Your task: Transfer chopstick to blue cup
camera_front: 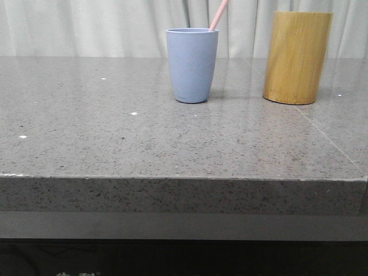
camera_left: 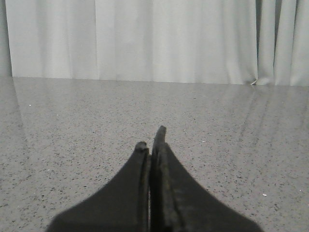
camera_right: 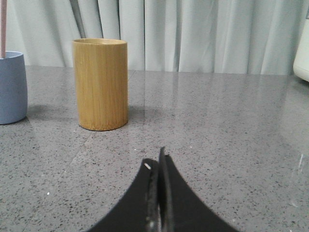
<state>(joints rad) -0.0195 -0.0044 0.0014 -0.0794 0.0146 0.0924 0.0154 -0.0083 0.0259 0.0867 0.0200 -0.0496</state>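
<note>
The blue cup (camera_front: 192,64) stands upright on the grey stone table (camera_front: 115,144), near its far middle. A pale pink chopstick (camera_front: 218,15) leans out of the cup toward the right and runs past the top of the front view. The cup (camera_right: 10,87) and the chopstick (camera_right: 3,26) also show at the edge of the right wrist view. My left gripper (camera_left: 150,140) is shut and empty, low over bare table. My right gripper (camera_right: 155,162) is shut and empty, some way in front of the bamboo holder. Neither arm shows in the front view.
A taller yellow-brown bamboo holder (camera_front: 296,57) stands to the right of the blue cup; it also shows in the right wrist view (camera_right: 100,83). A white curtain (camera_front: 86,26) hangs behind the table. A white object (camera_right: 302,53) sits at the edge of the right wrist view.
</note>
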